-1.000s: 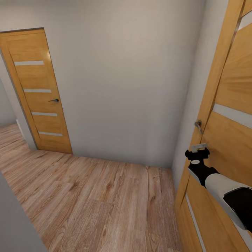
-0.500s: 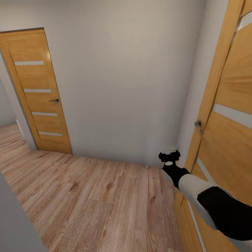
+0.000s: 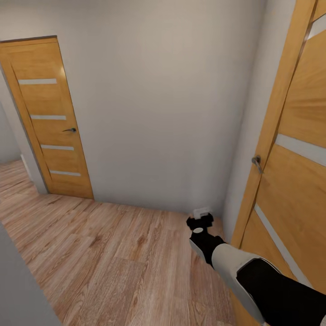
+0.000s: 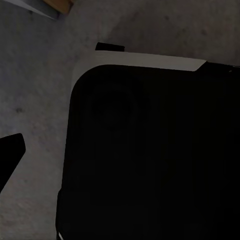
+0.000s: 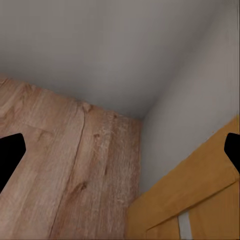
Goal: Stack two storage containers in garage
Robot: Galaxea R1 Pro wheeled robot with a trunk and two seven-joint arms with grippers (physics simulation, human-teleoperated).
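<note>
Wood-plank floor (image 3: 113, 253), orange doors, right jaws (image 3: 202, 216) spread

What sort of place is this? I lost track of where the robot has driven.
Probably a hallway inside a house: a light wood-plank floor, plain pale walls, a closed wooden door at the far left and another wooden door close on the right, beside the right gripper.
</note>
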